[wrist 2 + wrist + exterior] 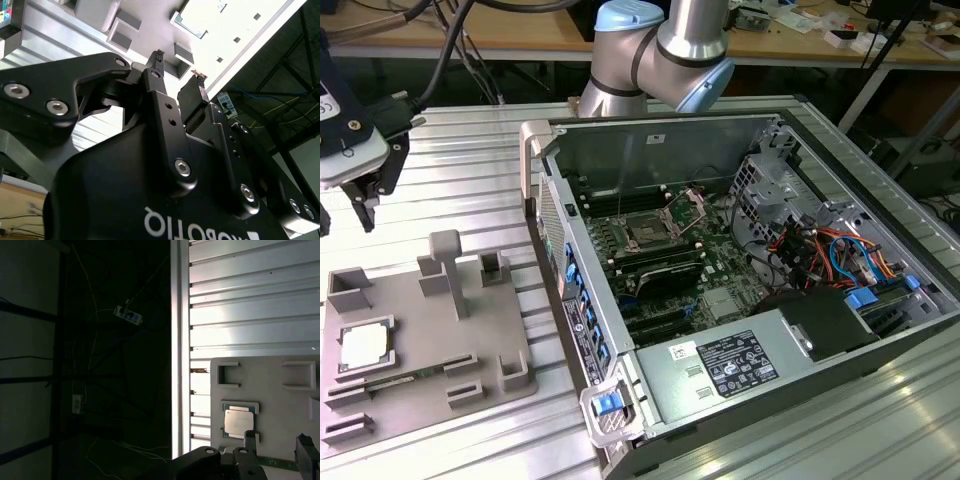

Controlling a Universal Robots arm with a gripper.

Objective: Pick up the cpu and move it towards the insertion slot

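Over the worktop [470,150], the open, empty end effector [345,210] hangs well apart from the cpu [365,346] lying flat below.

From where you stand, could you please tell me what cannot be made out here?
The insertion slot: contacts too small in the exterior view.
The cpu: print too small in the first wrist view.
The grey tray: mostly hidden by the gripper in the second wrist view.
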